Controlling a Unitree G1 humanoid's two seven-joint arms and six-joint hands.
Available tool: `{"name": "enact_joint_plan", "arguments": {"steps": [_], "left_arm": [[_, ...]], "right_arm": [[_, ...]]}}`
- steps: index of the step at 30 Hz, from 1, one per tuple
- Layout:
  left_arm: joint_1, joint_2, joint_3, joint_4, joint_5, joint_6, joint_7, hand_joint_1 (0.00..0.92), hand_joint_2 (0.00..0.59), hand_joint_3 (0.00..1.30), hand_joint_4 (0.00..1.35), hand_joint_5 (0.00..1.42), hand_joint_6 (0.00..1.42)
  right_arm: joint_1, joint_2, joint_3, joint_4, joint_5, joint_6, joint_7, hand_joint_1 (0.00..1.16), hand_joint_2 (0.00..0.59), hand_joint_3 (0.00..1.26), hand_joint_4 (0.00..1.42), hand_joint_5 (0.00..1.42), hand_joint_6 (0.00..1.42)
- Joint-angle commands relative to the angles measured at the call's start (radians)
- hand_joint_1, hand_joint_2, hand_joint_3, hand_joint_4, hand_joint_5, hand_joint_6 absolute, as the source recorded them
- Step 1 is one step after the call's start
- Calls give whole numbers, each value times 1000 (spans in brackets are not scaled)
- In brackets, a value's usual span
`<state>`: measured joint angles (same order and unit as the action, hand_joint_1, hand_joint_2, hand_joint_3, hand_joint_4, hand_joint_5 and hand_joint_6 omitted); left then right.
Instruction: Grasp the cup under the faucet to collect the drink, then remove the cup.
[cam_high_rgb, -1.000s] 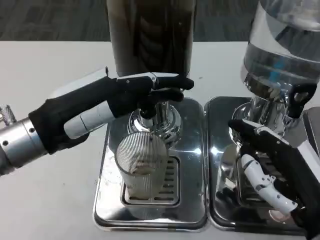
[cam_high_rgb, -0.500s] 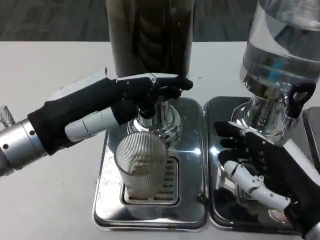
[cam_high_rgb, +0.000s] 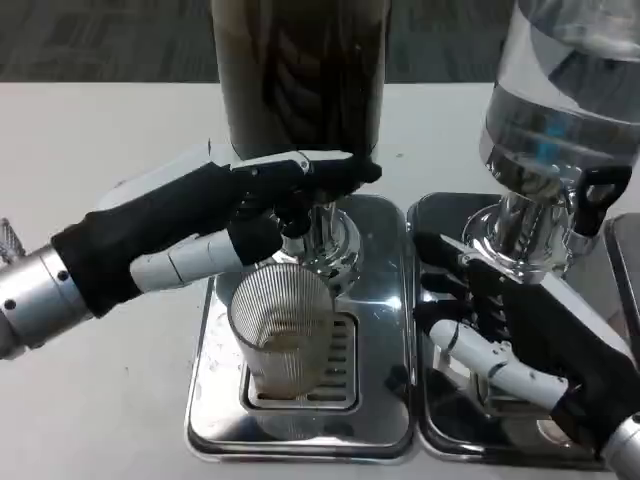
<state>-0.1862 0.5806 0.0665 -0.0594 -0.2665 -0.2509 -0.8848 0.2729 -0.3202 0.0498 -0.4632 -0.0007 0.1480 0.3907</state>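
Observation:
A clear ribbed cup (cam_high_rgb: 284, 335) stands upright on the grate of the left drip tray (cam_high_rgb: 215, 400), under the chrome faucet (cam_high_rgb: 325, 240) of the dark drink dispenser (cam_high_rgb: 300, 70). My left hand (cam_high_rgb: 215, 225) reaches in from the left. Its fingers lie over the faucet's black lever (cam_high_rgb: 293, 213), with the thumb curled beneath it. Over the right drip tray, my right hand (cam_high_rgb: 505, 330) has its fingers spread toward the cup. It stays a short gap to the right of the cup, holding nothing.
A second dispenser (cam_high_rgb: 570, 90), filled with clear liquid, stands at the right with its own chrome tap and black lever (cam_high_rgb: 598, 192) above the right drip tray (cam_high_rgb: 440, 420). Both trays sit side by side on the white table (cam_high_rgb: 90, 130).
My right hand has slid left across the right tray toward the cup, fingers spreading. My left hand's thumb has stayed under the lever. The cup has not moved.

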Motion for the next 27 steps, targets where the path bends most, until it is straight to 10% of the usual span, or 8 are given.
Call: {"name": "enact_joint_plan", "arguments": {"steps": [1,27], "left_arm": [[25,16,-6,-16,18,-20,-3,0,50,193,84,110,40],[51,24,-2,-29,36,-42,39,0,50,200,91,109,40]], "right_arm": [[-21,-10,2,14,17,15,12,460,265,77,45,88,131],[-186,-91,56,122,38,27,145,440,212,0,0,0,0]]}}
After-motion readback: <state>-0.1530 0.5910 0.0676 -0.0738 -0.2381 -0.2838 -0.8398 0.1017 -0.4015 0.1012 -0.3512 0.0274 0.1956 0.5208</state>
